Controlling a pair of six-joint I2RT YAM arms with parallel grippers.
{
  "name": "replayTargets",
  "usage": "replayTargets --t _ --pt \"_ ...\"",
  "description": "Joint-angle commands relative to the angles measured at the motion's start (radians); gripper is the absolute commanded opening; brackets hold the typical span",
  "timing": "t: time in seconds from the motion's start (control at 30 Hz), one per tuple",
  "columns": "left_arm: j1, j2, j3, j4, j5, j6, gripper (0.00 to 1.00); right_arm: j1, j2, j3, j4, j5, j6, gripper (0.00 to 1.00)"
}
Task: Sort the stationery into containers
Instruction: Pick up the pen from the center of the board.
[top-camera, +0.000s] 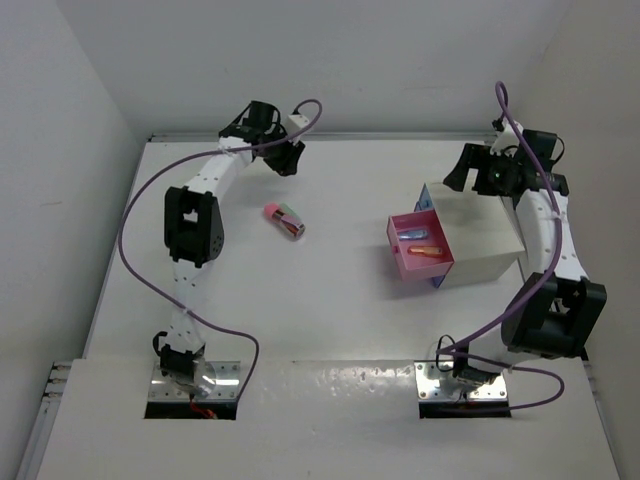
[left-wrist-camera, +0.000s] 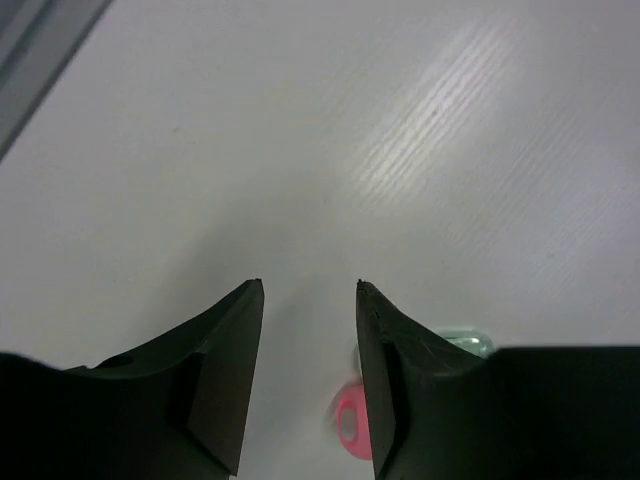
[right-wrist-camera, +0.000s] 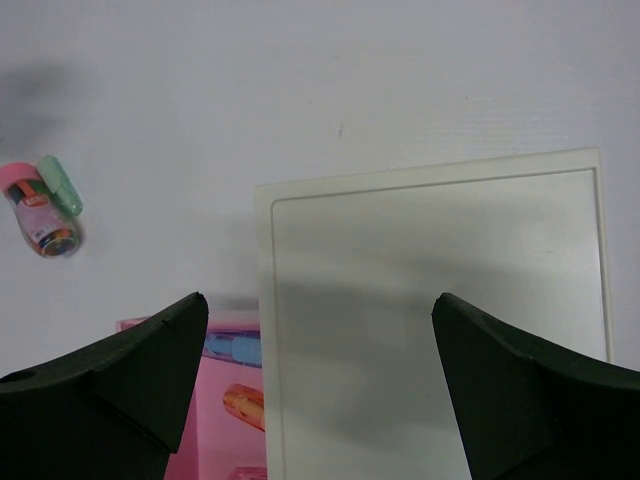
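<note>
A short pink-red cylinder (top-camera: 288, 221) and a mint green piece (top-camera: 291, 212) lie together on the table at centre left. My left gripper (top-camera: 286, 160) hovers open and empty beyond them. In the left wrist view the gripper (left-wrist-camera: 308, 290) shows the cylinder (left-wrist-camera: 347, 425) and the mint piece (left-wrist-camera: 470, 342) by its right finger. The pink drawer (top-camera: 425, 266) stands pulled out of the white cabinet (top-camera: 485, 240) and holds a blue piece (top-camera: 410, 235) and an orange piece (top-camera: 426, 250). A sliver of the blue drawer (top-camera: 428, 198) shows beneath. My right gripper (top-camera: 462, 172) is wide open above the cabinet's far edge.
In the right wrist view the open gripper (right-wrist-camera: 320, 300) looks down on the cabinet top (right-wrist-camera: 430, 300), the pink drawer (right-wrist-camera: 215, 440) with the blue piece (right-wrist-camera: 230, 348) and the orange piece (right-wrist-camera: 243, 400), and the cylinder (right-wrist-camera: 40, 215) far left. White walls border the table.
</note>
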Motion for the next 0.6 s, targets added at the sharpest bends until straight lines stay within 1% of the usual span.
replayTargets --t 0.0,0.07,0.17,0.37,0.57 --pt "-0.003 0.008 0.036 -0.094 -0.056 0.054 0.50 -0.005 0.011 0.017 0.032 -0.020 0.020 0.92" --pt "-0.003 0.002 0.007 -0.097 -0.053 0.057 0.52 -0.005 0.013 0.020 0.026 -0.020 0.023 0.92" --pt "-0.003 -0.003 -0.043 -0.097 -0.062 0.057 0.53 -0.007 0.014 0.022 0.023 -0.020 0.021 0.92" --pt "-0.004 0.028 -0.040 -0.132 -0.090 0.066 0.54 -0.004 0.020 0.031 0.011 -0.020 0.021 0.92" --pt "-0.006 0.014 -0.082 -0.160 -0.060 0.062 0.57 -0.005 0.031 0.047 0.000 -0.015 0.017 0.92"
